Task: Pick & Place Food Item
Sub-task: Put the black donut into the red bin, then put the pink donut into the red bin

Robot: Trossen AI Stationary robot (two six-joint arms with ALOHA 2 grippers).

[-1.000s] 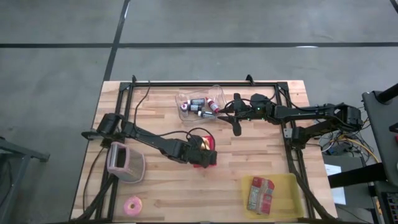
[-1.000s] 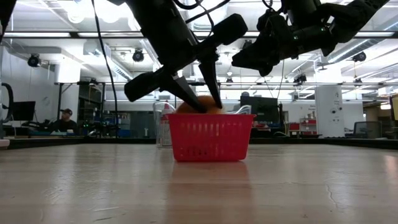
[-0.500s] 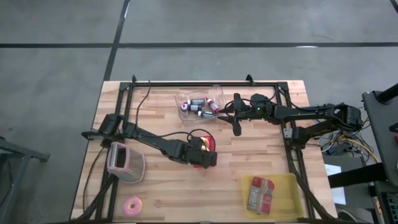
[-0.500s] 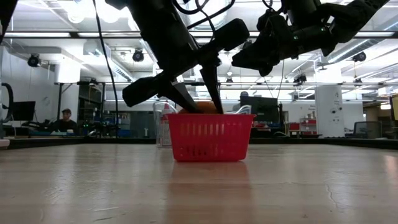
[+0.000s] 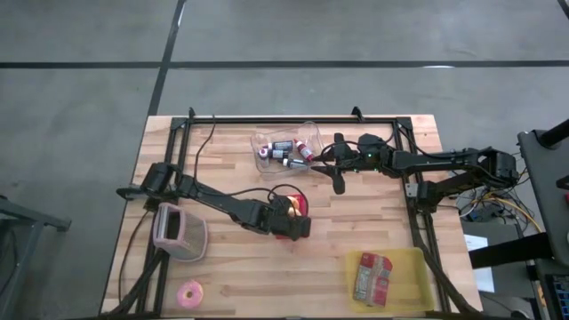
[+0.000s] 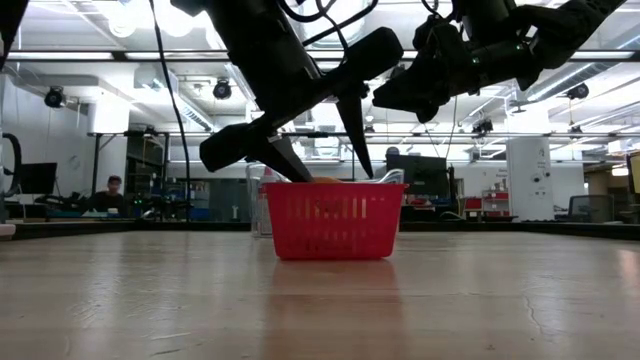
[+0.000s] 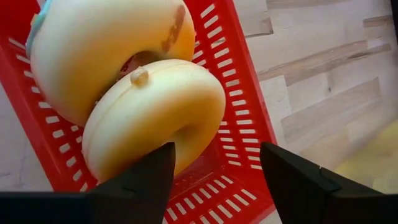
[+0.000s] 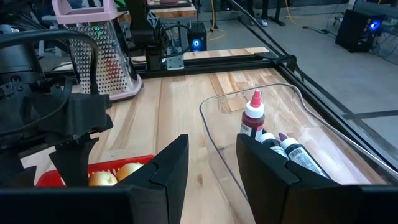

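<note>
A red plastic basket (image 5: 297, 204) stands in the middle of the table. In it lie two pale yellow doughnuts, the nearer one (image 7: 155, 118) leaning on the other (image 7: 106, 50). In the low view only a sliver of doughnut (image 6: 320, 181) shows above the basket's rim (image 6: 335, 186). My left gripper (image 7: 217, 152) hangs open just over the basket, slanting down, its fingers on either side of the nearer doughnut's lower edge. My right gripper (image 8: 208, 165) hovers open and holding nothing, above the table beyond the basket, near a clear tub.
A clear tub of small bottles (image 5: 284, 149) sits at the far middle. A pink grater (image 5: 180, 233) and a pink doughnut (image 5: 189, 293) lie at the near left. A yellow tray with a packet (image 5: 387, 277) is at the near right. A black frame (image 5: 293, 119) runs round the table.
My left gripper has opened over the basket and let go. The doughnut that stood above the rim between its fingers has dropped into the basket and now barely shows over the rim.
</note>
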